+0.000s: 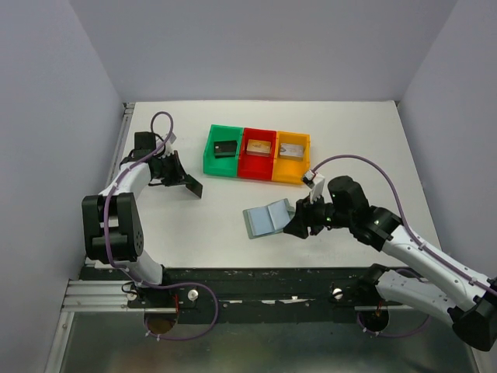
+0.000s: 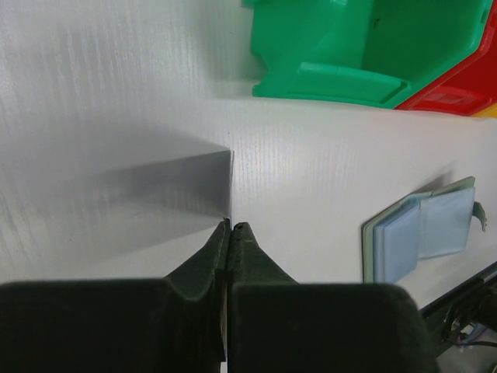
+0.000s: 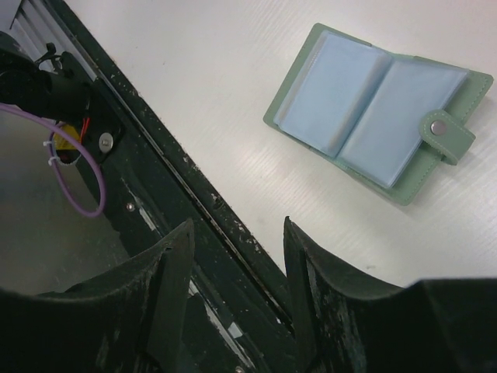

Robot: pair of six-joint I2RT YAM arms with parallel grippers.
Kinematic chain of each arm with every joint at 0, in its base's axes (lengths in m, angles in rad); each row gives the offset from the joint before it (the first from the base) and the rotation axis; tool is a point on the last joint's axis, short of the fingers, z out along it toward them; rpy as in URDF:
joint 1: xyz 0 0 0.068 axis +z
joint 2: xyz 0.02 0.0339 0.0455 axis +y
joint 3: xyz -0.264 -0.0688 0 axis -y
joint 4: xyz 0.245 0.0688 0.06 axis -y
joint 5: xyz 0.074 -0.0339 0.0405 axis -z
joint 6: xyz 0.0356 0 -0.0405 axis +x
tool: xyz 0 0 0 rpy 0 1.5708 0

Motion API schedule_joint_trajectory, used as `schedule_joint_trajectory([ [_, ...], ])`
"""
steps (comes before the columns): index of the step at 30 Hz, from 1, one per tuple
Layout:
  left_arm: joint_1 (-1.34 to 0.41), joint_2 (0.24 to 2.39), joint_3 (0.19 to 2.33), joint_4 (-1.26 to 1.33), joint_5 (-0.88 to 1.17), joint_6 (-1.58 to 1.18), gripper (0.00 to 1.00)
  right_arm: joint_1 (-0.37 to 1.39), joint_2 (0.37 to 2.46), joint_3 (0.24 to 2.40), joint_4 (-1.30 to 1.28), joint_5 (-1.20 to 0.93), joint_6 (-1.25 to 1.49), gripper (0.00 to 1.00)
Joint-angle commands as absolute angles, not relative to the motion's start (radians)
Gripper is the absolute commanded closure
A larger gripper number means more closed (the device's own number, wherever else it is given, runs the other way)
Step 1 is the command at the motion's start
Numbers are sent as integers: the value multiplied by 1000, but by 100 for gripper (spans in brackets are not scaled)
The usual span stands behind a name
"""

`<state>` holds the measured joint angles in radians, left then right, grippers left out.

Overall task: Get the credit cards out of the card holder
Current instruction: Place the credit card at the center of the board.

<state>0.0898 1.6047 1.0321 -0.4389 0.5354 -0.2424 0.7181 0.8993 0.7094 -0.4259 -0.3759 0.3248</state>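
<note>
On the white table (image 1: 349,140), ahead of the left gripper (image 2: 231,225), three bins (image 1: 257,153), green, red and yellow, stand side by side. That gripper's jaws are pressed together, a thin dark card held between them; the right gripper (image 3: 237,227) stands parted and empty, the card holder (image 3: 377,109) lying open just ahead of it. One of the credit cards (image 1: 226,148) lies in each bin.

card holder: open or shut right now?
Open. The card holder lies spread flat, its light blue inside showing on both halves, and the snap strap is unfastened.
</note>
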Motion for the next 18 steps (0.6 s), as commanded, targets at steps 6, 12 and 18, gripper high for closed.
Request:
schedule_joint_trajectory([
  [6, 94, 1644, 1043, -440, 571, -216, 83, 718, 919, 701, -394, -400, 319, 43],
  [12, 95, 1643, 1054, -457, 534, -212, 78, 718, 927, 703, -396, -396, 314, 43],
  [18, 94, 1635, 1069, -485, 476, -203, 73, 718, 934, 706, -396, -394, 311, 43],
])
